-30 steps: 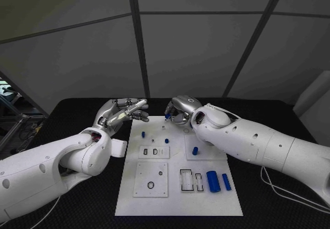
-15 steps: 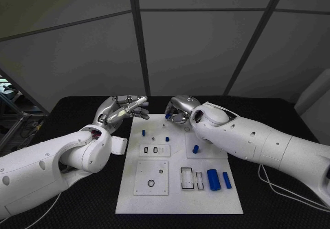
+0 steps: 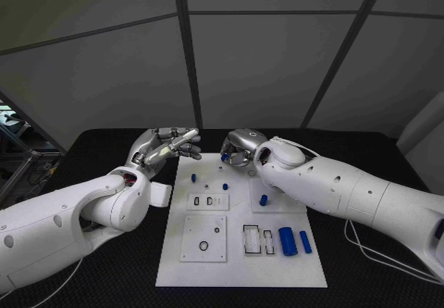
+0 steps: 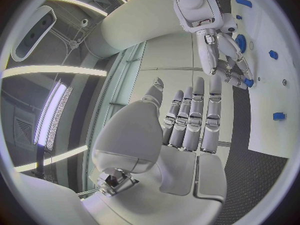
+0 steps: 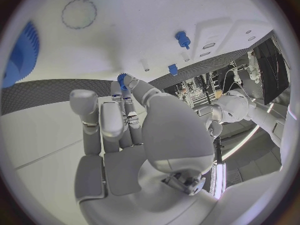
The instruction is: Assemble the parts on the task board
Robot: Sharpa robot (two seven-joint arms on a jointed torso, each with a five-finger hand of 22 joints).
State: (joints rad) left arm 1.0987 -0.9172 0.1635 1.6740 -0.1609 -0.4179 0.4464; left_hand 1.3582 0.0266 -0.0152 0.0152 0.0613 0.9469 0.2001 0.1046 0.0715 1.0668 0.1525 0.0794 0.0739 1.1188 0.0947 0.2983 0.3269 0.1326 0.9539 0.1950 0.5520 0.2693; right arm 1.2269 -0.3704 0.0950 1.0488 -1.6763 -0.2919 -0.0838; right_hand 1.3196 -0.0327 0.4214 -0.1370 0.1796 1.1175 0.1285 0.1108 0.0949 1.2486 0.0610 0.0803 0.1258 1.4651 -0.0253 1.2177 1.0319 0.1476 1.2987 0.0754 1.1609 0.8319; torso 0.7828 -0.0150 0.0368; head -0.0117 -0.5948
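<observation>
Little is changing since the earlier frames: both hands are staying at the board's far edge, the right hand drifting slightly toward the left one. Board [image 3: 240, 256]: white plate lying mid-table. Small blue part [image 3: 225, 156] [image 5: 122, 80]: being pinched by the right hand [image 3: 240, 147], above the board's far edge. Other blue parts: two pegs [image 3: 194, 179] standing nearer the far edge, a third on the right-hand plate mid-board, two cylinders [image 3: 287, 242] lying toward the near right corner. Left hand [image 3: 167, 149]: hovering off the board's far left corner, fingers straight and close together, holding nothing.
</observation>
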